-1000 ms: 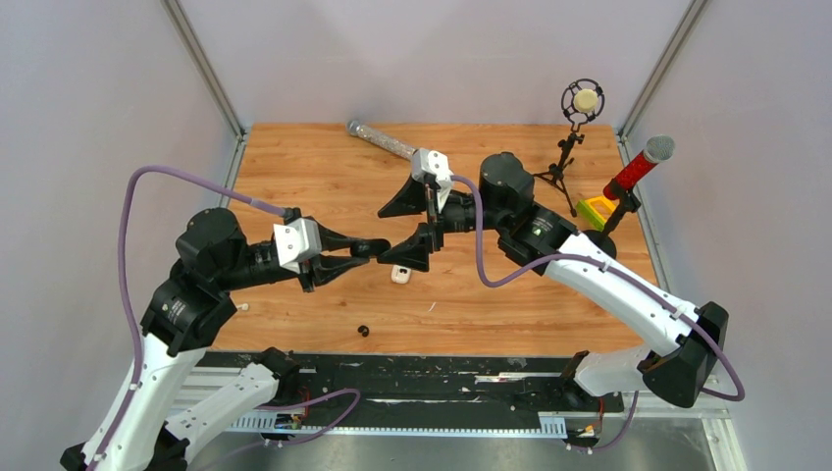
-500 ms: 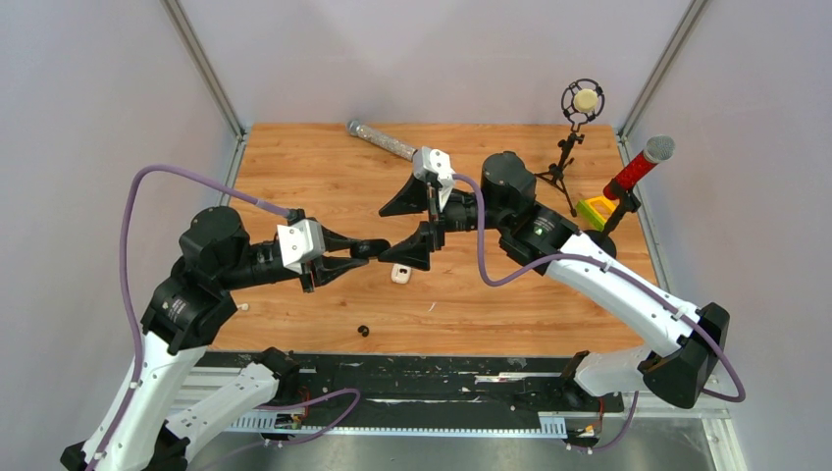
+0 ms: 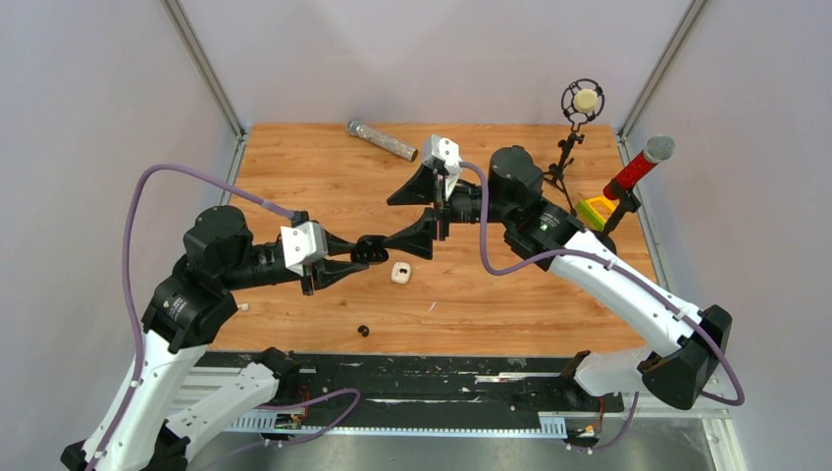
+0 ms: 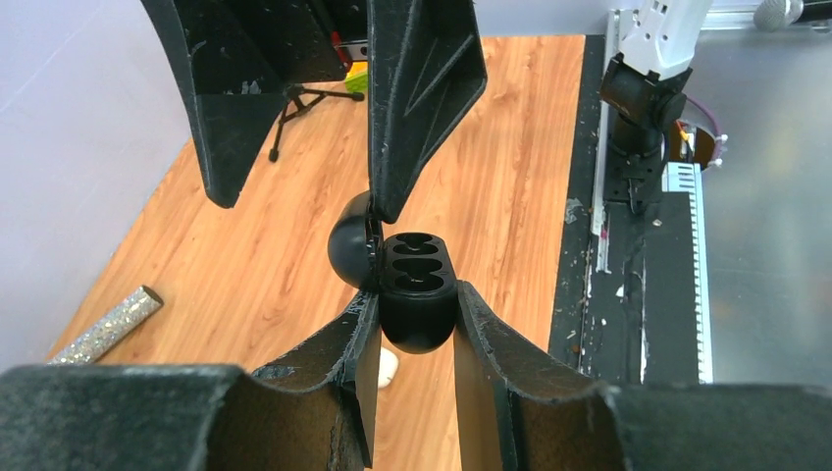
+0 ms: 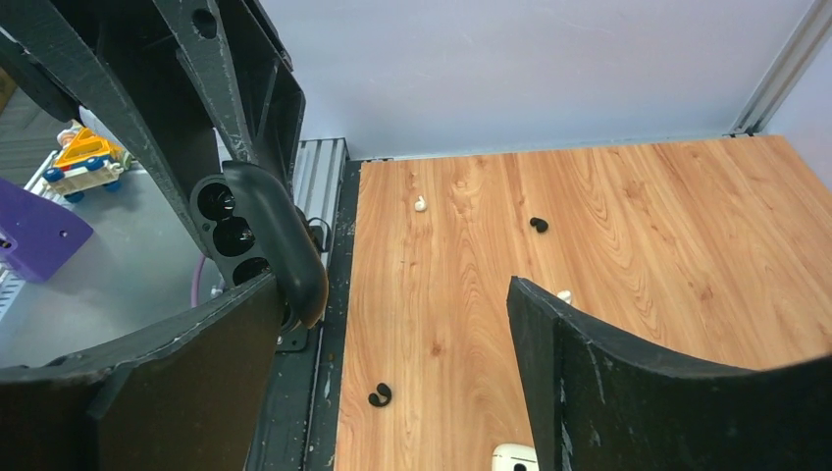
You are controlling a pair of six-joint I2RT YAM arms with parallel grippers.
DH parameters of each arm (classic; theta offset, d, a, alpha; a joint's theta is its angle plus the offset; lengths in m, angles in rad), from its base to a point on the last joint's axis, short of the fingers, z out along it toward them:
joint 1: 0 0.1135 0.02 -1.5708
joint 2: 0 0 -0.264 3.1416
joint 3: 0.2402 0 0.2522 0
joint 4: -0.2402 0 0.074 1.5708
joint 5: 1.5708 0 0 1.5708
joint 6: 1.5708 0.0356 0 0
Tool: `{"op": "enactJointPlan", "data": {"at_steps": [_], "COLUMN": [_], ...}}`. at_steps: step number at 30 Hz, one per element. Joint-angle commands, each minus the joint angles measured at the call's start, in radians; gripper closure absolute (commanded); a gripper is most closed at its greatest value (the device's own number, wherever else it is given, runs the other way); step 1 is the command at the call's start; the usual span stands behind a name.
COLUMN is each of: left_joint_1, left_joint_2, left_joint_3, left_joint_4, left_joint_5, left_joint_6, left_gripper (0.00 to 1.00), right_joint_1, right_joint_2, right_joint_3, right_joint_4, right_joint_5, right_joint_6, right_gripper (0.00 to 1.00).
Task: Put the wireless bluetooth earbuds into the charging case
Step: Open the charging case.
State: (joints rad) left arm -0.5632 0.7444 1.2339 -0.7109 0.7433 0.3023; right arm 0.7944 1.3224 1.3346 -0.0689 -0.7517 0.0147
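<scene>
Over mid-tabletop, left jaws are gripping the open case; right jaws are gaping wide at its lid.

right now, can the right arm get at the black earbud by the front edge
Probably yes: the right gripper is open and empty, and the earbud lies bare on the table with nothing over it.
</scene>
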Motion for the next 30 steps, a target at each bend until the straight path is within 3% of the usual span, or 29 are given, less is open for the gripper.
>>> {"op": "enactJointPlan", "data": {"at_steps": [1, 7, 15, 20, 30], "left_joint_1": [-0.005, -0.006, -0.007, -0.005, -0.006], "left_joint_2": [-0.002, -0.003, -0.006, -0.006, -0.004], "left_joint_3": [0.035, 0.035, 0.026, 0.022, 0.021], "left_joint_4": [-0.020, 0.005, 0.032, 0.036, 0.055], "left_joint_5": [0.064, 0.057, 0.035, 0.032, 0.047], "left_joint_6": [0.002, -0.007, -0.014, -0.017, -0.033], "left_gripper": [1.00, 1.00, 1.00, 1.00, 1.00], "right_joint_1": [-0.016, -0.015, -0.015, -0.015, -0.015], "right_joint_2": [-0.015, 0.004, 0.043, 0.056, 0.092], "right_joint_3": [0.046, 0.042, 0.050, 0.057, 0.092], "right_joint_4": [0.045, 0.056, 0.060, 0.060, 0.030], "right_joint_5": [0.061, -0.009, -0.196, -0.271, -0.206], "right_joint_6": [0.021, 0.042, 0.061, 0.065, 0.086], "right_gripper": [0.16, 0.23, 0.49, 0.59, 0.80]}}
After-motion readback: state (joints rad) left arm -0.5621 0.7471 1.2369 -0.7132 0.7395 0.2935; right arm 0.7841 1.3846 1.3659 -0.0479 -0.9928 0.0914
